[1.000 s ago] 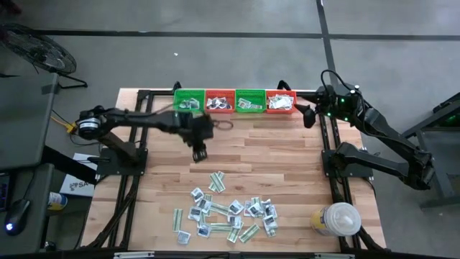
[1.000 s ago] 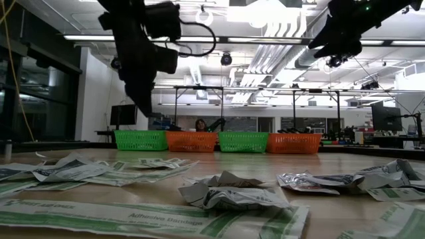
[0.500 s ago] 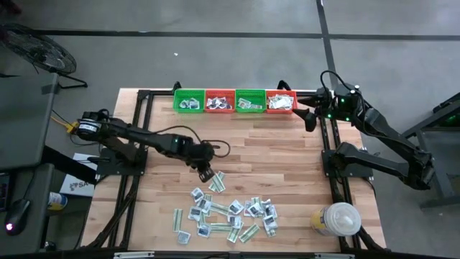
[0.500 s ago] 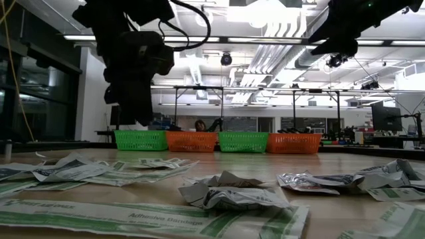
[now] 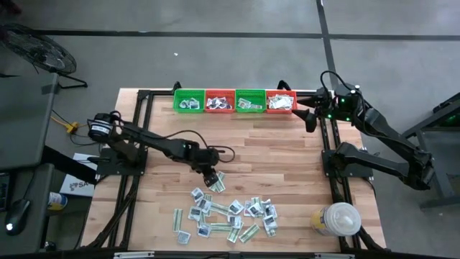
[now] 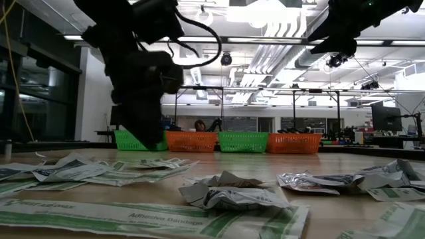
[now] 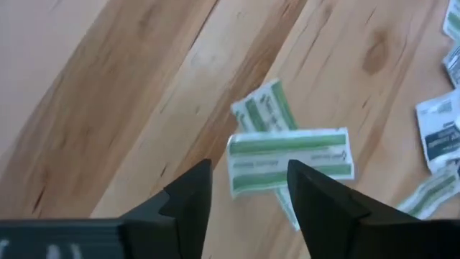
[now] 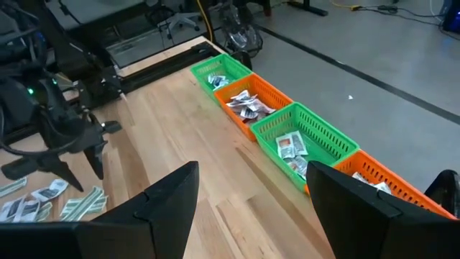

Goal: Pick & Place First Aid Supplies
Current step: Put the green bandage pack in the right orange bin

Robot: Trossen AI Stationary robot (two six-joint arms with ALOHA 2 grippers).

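The first aid supplies lie as a loose pile of small flat packets on the wooden table's near half; they also fill the foreground of the low view. My left gripper stands open, pointing steeply down just above a pale-green strip packet at the pile's far edge. A second strip lies crossed underneath it. That packet shows flat between and beyond the fingertips. My right gripper waits open, raised at the far right.
Four baskets stand in a row at the far edge: green, orange, green, orange, each holding packets. A big white round lidded container stands at the near right. Bare wood lies between the baskets and the pile.
My left gripper has come from over the middle of the table toward the table's near edge and down, turning as it went, and now hangs low over the far edge of the packet pile. The packets have kept still.
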